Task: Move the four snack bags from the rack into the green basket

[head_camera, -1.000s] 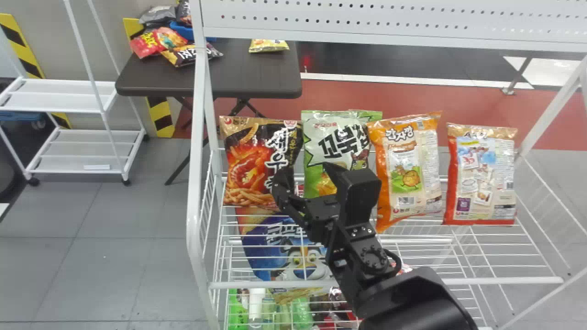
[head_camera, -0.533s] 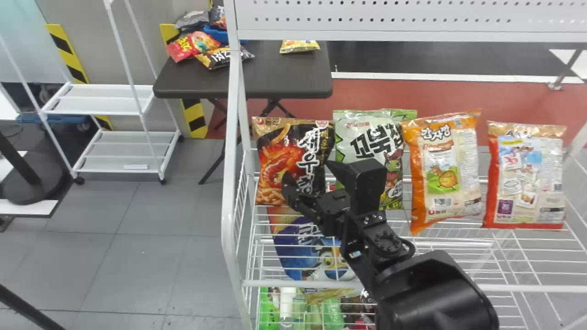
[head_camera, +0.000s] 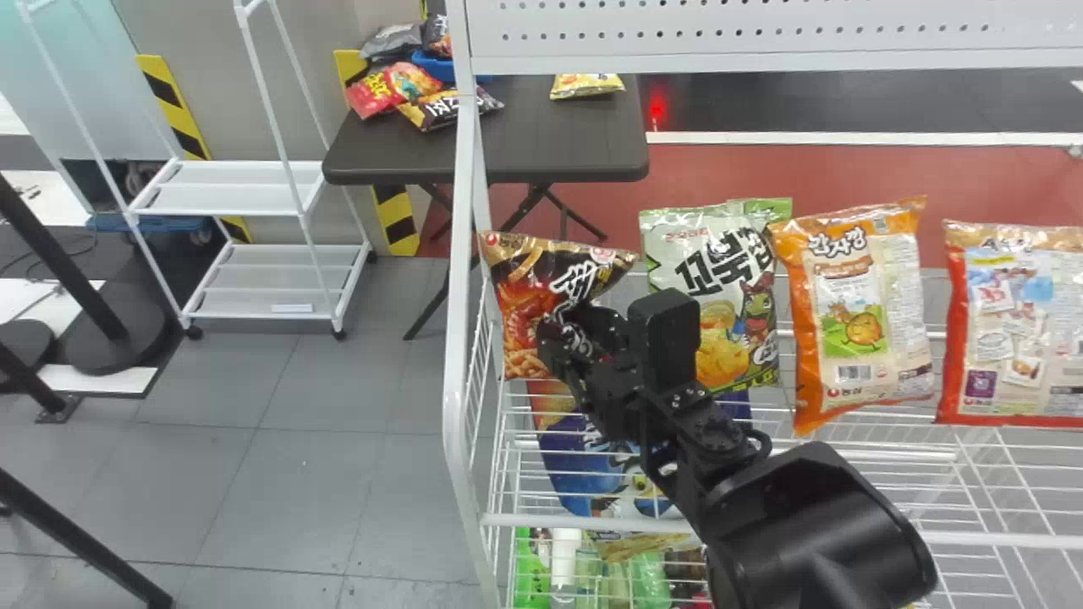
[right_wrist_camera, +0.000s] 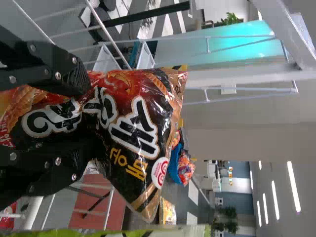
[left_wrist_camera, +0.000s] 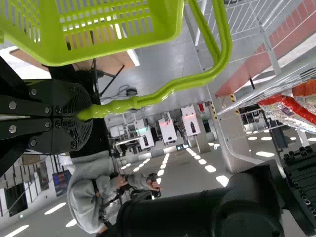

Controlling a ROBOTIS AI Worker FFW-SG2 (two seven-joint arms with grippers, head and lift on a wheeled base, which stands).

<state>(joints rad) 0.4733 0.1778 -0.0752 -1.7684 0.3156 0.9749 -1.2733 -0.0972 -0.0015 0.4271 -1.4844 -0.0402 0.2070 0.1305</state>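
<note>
My right gripper [head_camera: 575,334] is at the leftmost snack bag, a black and red one [head_camera: 525,296], on the rack [head_camera: 461,338]. In the right wrist view that gripper [right_wrist_camera: 86,116] pinches the crumpled black and red bag [right_wrist_camera: 138,123] between its fingers. To its right stand a green bag [head_camera: 719,296], an orange bag [head_camera: 863,321] and a red-edged bag [head_camera: 1007,338]. In the left wrist view my left gripper [left_wrist_camera: 81,113] is shut on the handle of the green basket [left_wrist_camera: 118,37].
A blue bag [head_camera: 584,474] and bottles [head_camera: 563,558] are on lower rack levels. Behind stand a dark table [head_camera: 550,135] with more snack bags and a white cart [head_camera: 245,186]. The rack's perforated panel [head_camera: 761,38] crosses the top.
The head view has shifted, moving the rack and bags rightward in it. My right gripper has closed on the black and red bag, which is now bunched and tilted.
</note>
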